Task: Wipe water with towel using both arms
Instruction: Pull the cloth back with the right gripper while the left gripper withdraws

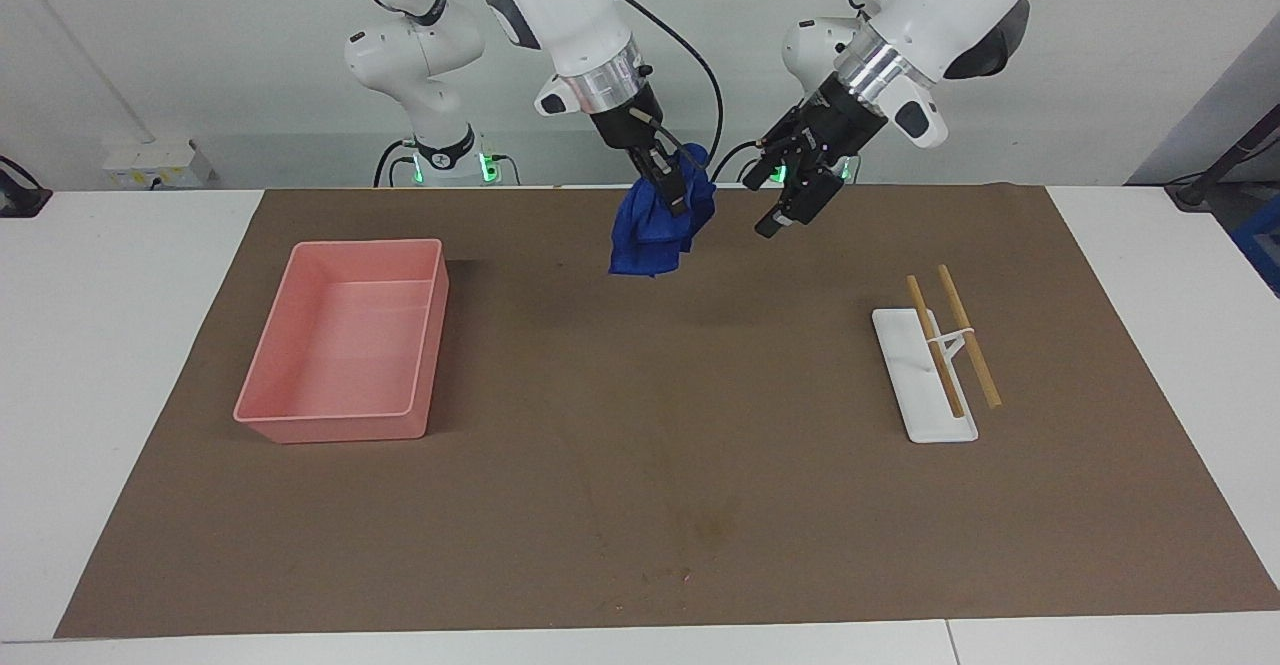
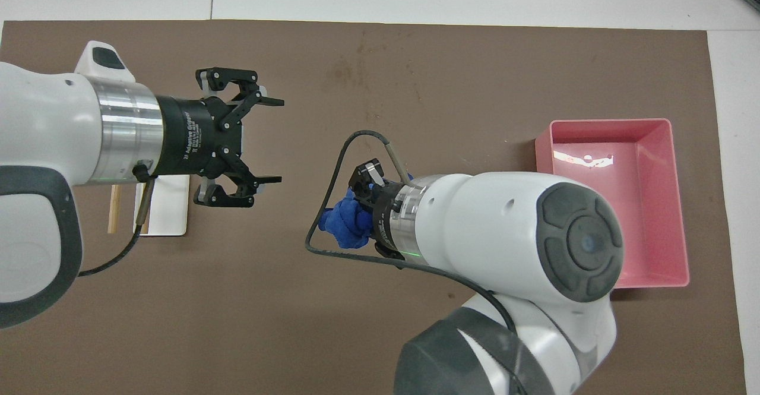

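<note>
Above the middle of the table, toward the robots' edge, the right gripper (image 1: 672,185) hung in the air with its jaws closed on the towel (image 1: 655,230), which drooped in a crumpled blue bunch clear of the brown mat (image 1: 640,465). Just beside it, the left gripper (image 1: 790,200) was raised with its jaws spread wide, holding nothing. At the right arm's end of the table sat the pink tray (image 1: 345,340). At the left arm's end, two wooden sticks (image 1: 950,345) lay on a white stand (image 1: 920,385).
</note>
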